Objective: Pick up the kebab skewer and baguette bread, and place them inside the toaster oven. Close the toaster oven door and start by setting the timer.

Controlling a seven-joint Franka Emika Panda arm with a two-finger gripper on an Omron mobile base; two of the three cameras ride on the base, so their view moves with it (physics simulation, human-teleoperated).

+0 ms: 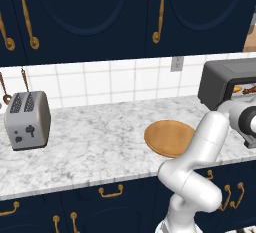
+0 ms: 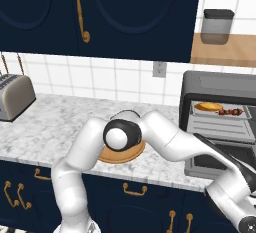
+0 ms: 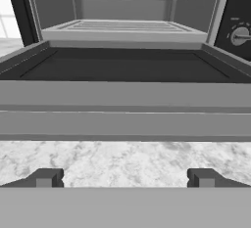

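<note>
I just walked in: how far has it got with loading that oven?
Both foods are in: baguette bread and kebab skewer lie on the toaster oven rack. The open gripper faces the lowered toaster oven door, holding nothing. Closing it and setting the timer remain.

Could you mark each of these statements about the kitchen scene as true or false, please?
1. The toaster oven door is shut. False: it hangs open, folded down flat in front of the oven.
2. The kebab skewer and the baguette bread lie on the upper rack inside the toaster oven. True.
3. The wooden plate on the counter carries the bread. False: nothing lies on it.
4. The gripper has its jaws open and holds nothing. True.
5. The silver toaster stands right beside the toaster oven. False: it stands far off at the other end of the counter.
</note>
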